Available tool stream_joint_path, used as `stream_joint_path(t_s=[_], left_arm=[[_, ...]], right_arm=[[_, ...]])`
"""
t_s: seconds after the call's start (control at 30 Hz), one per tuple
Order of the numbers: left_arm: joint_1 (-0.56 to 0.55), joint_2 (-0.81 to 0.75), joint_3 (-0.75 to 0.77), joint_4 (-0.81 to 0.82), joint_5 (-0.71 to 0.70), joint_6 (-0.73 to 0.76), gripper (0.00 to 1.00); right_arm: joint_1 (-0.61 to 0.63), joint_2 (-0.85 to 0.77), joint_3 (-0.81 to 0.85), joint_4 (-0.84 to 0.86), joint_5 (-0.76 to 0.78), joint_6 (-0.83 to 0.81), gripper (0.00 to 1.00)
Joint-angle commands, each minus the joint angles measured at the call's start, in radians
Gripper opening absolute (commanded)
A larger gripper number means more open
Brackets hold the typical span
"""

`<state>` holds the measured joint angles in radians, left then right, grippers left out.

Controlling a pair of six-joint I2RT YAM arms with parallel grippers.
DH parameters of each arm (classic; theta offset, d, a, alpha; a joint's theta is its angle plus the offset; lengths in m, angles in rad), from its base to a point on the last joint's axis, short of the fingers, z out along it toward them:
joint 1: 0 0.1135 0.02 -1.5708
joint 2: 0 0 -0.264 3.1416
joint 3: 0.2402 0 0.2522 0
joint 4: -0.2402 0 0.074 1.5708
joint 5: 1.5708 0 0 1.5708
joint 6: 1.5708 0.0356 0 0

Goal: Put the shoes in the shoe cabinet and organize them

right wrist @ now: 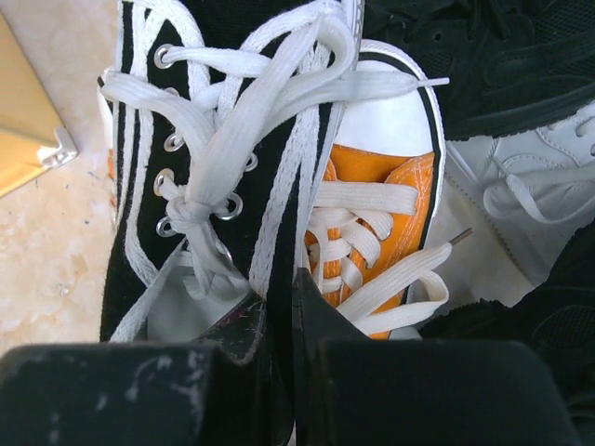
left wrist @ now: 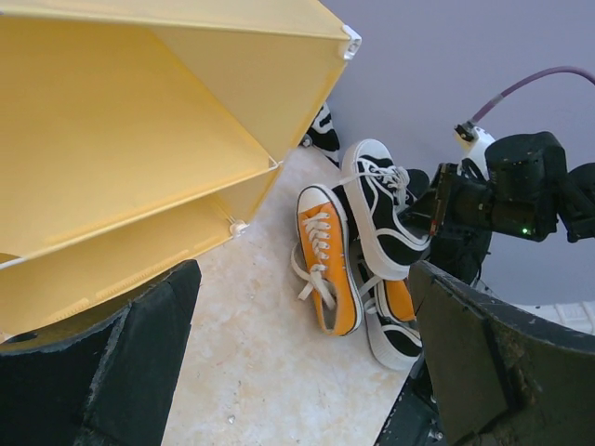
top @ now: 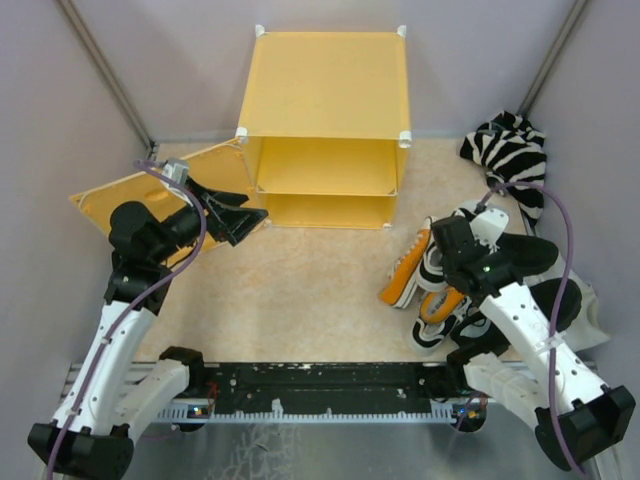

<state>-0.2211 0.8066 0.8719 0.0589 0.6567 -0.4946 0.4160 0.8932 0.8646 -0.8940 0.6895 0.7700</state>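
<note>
The shoe cabinet (top: 325, 90) stands at the back, its front open and its door (top: 150, 195) swung out flat to the left. The shoes lie in a heap at the right. One orange sneaker (top: 405, 268) rests on its side and another orange one (right wrist: 372, 200) lies under a black-and-white sneaker (right wrist: 232, 121). My right gripper (right wrist: 279, 297) is shut on that black-and-white sneaker's side wall beside the laces. My left gripper (top: 240, 215) hovers open by the cabinet's lower left corner, with nothing between its fingers (left wrist: 121, 362).
A zebra-striped cloth (top: 510, 150) lies at the back right. More black and white footwear (right wrist: 521, 177) is piled under and behind my right arm. Grey walls close in both sides. Bare tabletop (top: 300, 300) stretches in front of the cabinet.
</note>
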Motion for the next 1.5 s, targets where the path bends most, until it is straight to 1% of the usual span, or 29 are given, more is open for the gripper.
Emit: stream_joint_path(t_s=[0.0,0.07,0.17,0.23,0.3,0.33,0.43,0.53,0.6,0.73,0.8,0.9,0.93,1.03,1.07,1.1,1.13,1.17,1.23,1.47], left_arm=[[-0.004,0.006,0.006,0.002,-0.016,0.025,0.99],[-0.004,0.010,0.013,0.002,-0.017,0.024,0.99],[-0.004,0.014,0.020,0.002,-0.019,0.024,0.99],[-0.004,0.011,0.022,0.001,-0.024,0.025,0.99],[-0.004,0.011,0.021,-0.002,-0.031,0.027,0.99],[-0.005,0.013,0.021,-0.002,-0.033,0.026,0.99],[-0.004,0.016,0.024,-0.009,-0.037,0.026,0.99],[-0.005,0.015,0.026,-0.012,-0.036,0.025,0.99],[-0.006,0.012,0.026,-0.016,-0.039,0.024,0.99],[-0.005,0.010,0.028,-0.029,-0.050,0.035,0.99],[-0.006,0.008,0.031,-0.041,-0.056,0.042,0.99],[-0.006,0.003,0.040,-0.057,-0.061,0.051,0.99],[-0.006,0.002,0.043,-0.060,-0.062,0.055,0.99],[-0.005,0.000,0.045,-0.066,-0.069,0.061,0.99],[-0.005,0.000,0.045,-0.068,-0.070,0.063,0.99],[-0.006,0.000,0.047,-0.069,-0.069,0.063,0.99],[-0.006,0.001,0.047,-0.070,-0.067,0.063,0.99],[-0.006,0.001,0.048,-0.072,-0.067,0.064,0.99],[-0.006,0.000,0.051,-0.075,-0.064,0.066,0.99],[-0.006,0.005,0.050,-0.077,-0.068,0.070,0.99]], right_arm=[[-0.002,-0.063,0.104,0.037,-0.005,-0.056,0.00],[-0.002,-0.073,0.151,0.023,-0.053,-0.075,0.00],[0.007,-0.072,0.204,0.017,-0.174,-0.086,0.00],[0.049,-0.066,0.214,0.022,-0.220,-0.068,0.00],[0.158,-0.051,0.208,0.037,-0.202,-0.027,0.00],[0.257,-0.031,0.204,0.042,-0.167,0.003,0.00],[0.471,0.052,0.211,0.062,-0.063,0.083,0.00],[0.597,0.139,0.203,0.152,-0.060,0.108,0.00],[0.630,0.199,0.176,0.274,-0.115,0.073,0.00],[0.634,0.312,0.115,0.527,-0.193,-0.042,0.00],[0.633,0.385,0.106,0.603,-0.189,-0.087,0.00],[0.631,0.483,0.105,0.666,-0.178,-0.116,0.01],[0.630,0.512,0.106,0.685,-0.188,-0.122,0.07],[0.627,0.606,0.117,0.721,-0.233,-0.126,0.40],[0.628,0.633,0.122,0.724,-0.237,-0.120,0.49],[0.627,0.653,0.128,0.720,-0.239,-0.116,0.64],[0.627,0.668,0.134,0.708,-0.236,-0.112,0.76],[0.628,0.671,0.135,0.700,-0.231,-0.112,0.82],[0.631,0.647,0.116,0.701,-0.223,-0.121,0.85],[0.662,0.443,-0.017,0.689,-0.307,-0.141,0.85]])
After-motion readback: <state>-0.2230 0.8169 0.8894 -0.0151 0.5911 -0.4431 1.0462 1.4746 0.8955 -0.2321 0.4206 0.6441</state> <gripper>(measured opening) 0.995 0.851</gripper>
